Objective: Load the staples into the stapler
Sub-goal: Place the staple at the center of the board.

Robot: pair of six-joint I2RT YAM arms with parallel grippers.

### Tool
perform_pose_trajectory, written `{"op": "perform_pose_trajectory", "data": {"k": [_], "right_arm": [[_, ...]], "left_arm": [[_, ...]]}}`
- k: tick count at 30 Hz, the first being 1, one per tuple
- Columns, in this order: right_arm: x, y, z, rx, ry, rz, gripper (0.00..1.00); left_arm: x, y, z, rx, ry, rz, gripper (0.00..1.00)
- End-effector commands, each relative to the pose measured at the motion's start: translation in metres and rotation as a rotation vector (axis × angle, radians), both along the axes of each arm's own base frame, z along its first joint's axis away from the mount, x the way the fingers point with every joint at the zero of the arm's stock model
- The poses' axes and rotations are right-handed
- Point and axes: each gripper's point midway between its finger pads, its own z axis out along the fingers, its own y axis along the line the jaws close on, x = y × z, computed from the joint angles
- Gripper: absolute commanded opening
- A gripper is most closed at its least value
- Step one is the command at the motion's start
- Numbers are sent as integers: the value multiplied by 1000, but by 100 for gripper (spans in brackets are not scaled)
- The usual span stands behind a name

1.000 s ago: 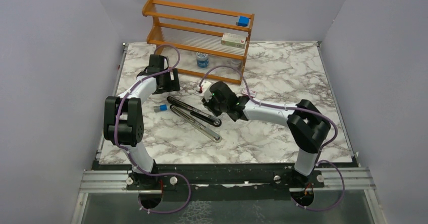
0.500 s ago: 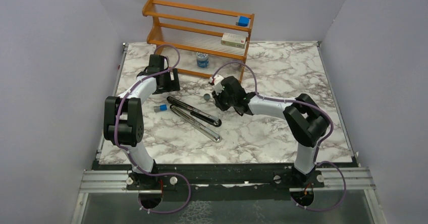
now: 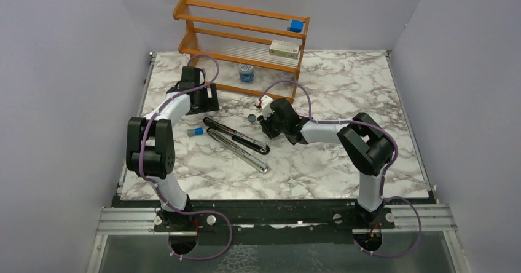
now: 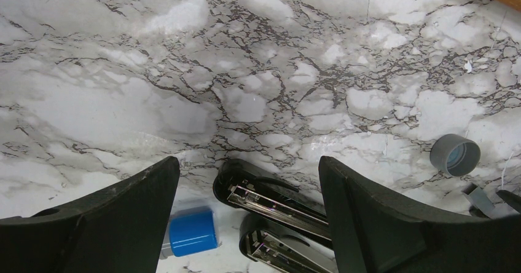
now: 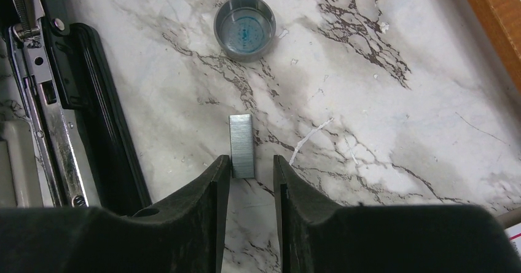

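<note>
Two staplers lie opened flat on the marble, a black one and a silver one side by side. A short grey strip of staples (image 5: 241, 144) lies on the table just right of them. My right gripper (image 5: 252, 161) (image 3: 268, 122) stands over the strip's near end, narrowly open, with the fingertips either side of the strip and a gap on the right. My left gripper (image 4: 249, 171) (image 3: 203, 104) hangs wide open above the staplers' left ends, holding nothing.
A small grey metal cup (image 5: 244, 26) (image 3: 251, 118) sits just beyond the staples. A blue cap (image 4: 191, 230) (image 3: 198, 131) lies left of the staplers. A wooden rack (image 3: 203, 32) at the back holds a box (image 3: 284, 49), a blue block (image 3: 297, 26) and a bottle (image 3: 246, 72).
My right gripper has moved off the staplers to the right, beside the grey cup, and its jaws have parted a little. The left arm has not moved.
</note>
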Motion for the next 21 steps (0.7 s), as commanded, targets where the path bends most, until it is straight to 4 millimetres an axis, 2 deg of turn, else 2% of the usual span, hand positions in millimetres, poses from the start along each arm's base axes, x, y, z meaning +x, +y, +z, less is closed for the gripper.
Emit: {"op": "perform_pose_trajectory", "data": {"k": [1,11,21], "right_arm": [[-2,-12,-19,-32,13,-23,36],[-17,-19,-35,9,62,-19,35],[-20,-24,-43,12,78,-23,21]], "left_arm": [[9,-3,15,-24,-37,-8,86],[9,-2,16,-22,-39,-7,86],[9,-3,16,-23,-39,-8,86]]}}
